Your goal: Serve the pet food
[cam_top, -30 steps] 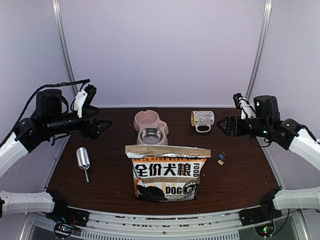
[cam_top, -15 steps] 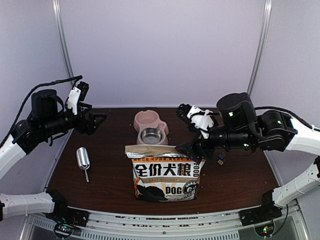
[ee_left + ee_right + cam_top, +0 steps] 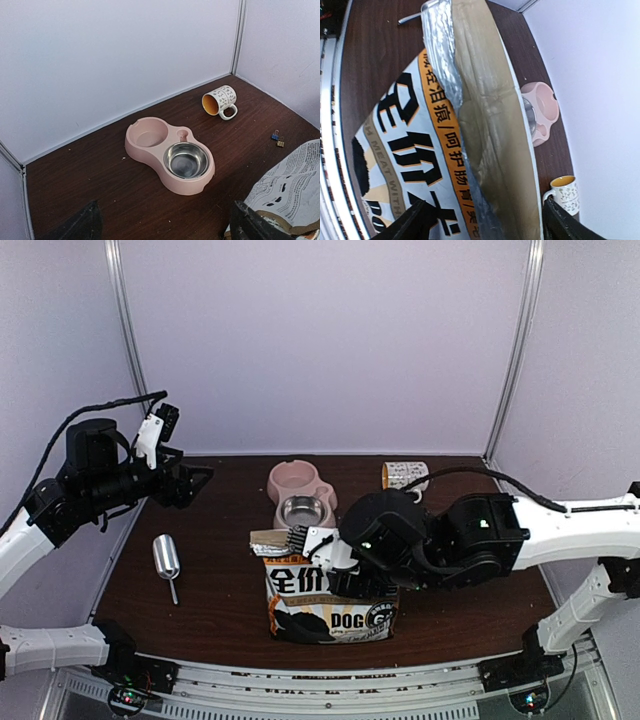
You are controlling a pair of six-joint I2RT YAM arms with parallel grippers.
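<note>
- Dark wood-grain table (image 3: 200, 610) between pale walls carries a standing bag (image 3: 330, 608) of stiff kraft paper with a crinkled, foil-lined top.
- We see no pet food, and we judge it to be inside that bag.
- Its top edge runs left to right. Our right gripper (image 3: 487, 221) is right at it, fingers apart, gripping nothing.
- Our left gripper (image 3: 165, 227), also apart and empty, hangs at the far left, well away.
- A pink plastic double bowl (image 3: 300, 495) with a shiny steel cup sits just beyond the bag.

Pet food: hidden from view.
No pellets show; the bag (image 3: 420, 150) stands upright mid-table, its closed top showing only a foil edge and a brown band.
</note>
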